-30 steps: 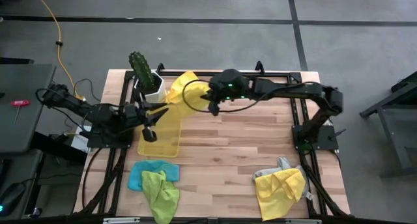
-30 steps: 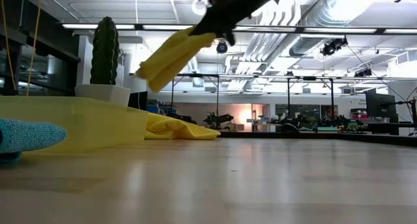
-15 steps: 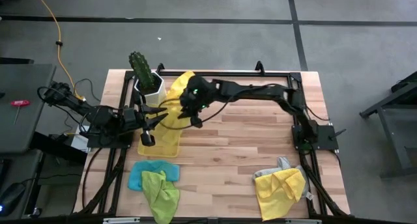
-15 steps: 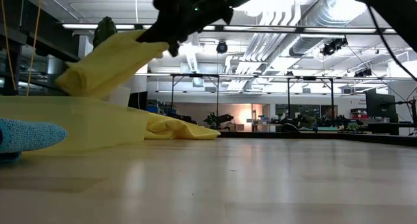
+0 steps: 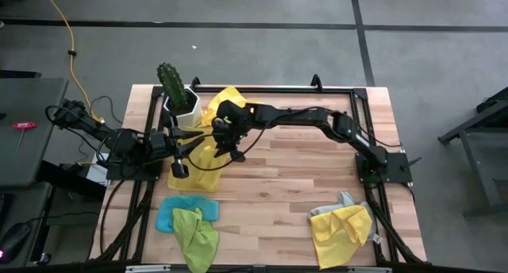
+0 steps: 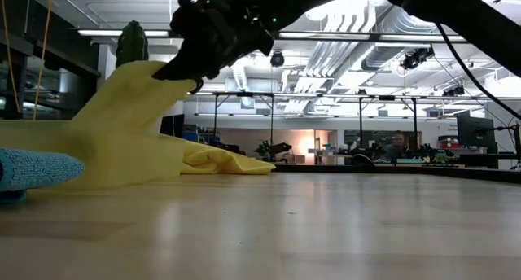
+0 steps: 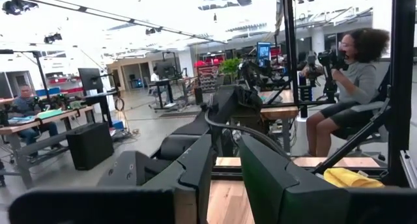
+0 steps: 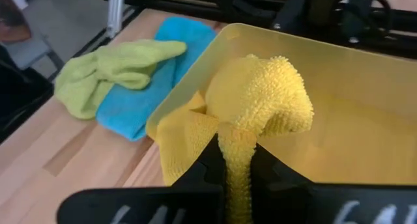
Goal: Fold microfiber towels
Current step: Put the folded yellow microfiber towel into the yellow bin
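Right gripper [image 5: 225,136] jaws closed on a yellow towel [image 8: 260,100] over the tray [image 5: 208,180].
Wooden worktop [image 5: 302,186]; left gripper [image 5: 181,163] jaws narrow, empty, at the left; a workshop room with a seated person [image 7: 348,87] behind.

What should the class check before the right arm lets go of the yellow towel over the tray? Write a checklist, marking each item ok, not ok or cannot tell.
1. Right gripper shut on the yellow towel: ok.
2. Towel over the yellow tray: ok in the right wrist view; one corner hangs over the tray's rim.
3. Towel neatly folded: not ok, it is bunched.
4. Left gripper out of the drop path: cannot tell; it hangs at the tray's edge.
5. Towel's lower end resting in the tray: cannot tell.
6. Green towel and blue towel outside the tray: ok.
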You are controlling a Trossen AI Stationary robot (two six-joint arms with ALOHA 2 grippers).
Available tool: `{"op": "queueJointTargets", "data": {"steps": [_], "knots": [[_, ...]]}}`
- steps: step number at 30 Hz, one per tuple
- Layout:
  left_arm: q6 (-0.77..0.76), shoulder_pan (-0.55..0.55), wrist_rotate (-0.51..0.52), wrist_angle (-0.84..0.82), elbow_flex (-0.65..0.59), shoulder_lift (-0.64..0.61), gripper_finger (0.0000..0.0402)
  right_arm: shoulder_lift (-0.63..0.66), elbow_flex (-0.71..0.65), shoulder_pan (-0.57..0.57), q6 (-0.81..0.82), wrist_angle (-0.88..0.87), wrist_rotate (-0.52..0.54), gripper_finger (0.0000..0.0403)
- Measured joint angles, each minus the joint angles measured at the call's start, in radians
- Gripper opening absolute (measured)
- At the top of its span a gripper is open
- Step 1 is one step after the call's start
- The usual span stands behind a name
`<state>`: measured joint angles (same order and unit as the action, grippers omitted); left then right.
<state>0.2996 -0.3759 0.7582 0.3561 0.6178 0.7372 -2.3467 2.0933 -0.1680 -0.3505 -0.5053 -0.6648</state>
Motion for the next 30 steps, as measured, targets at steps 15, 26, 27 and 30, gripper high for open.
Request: {"op": "queueJointTargets", "data": {"steps": [15,26,27,30], "knots": [[0.0,0.0,0.0,0.0,0.0,0.0,0.007,-0.004,0.001,-0.01,-0.021,-0.046,0.036,0.0],[0.0,0.0,0.0,0.0,0.0,0.0,0.007,-0.02,0.002,0.01,-0.055,0.016,0.104,0.0031],[0.0,0.0,0.0,0.0,0.0,0.0,0.007,-0.027,0.002,0.013,-0.071,0.034,0.106,0.0032],[0.0,0.0,0.0,0.001,0.0,0.0,0.007,-0.059,0.002,0.019,-0.081,0.074,0.107,0.0029]]}}
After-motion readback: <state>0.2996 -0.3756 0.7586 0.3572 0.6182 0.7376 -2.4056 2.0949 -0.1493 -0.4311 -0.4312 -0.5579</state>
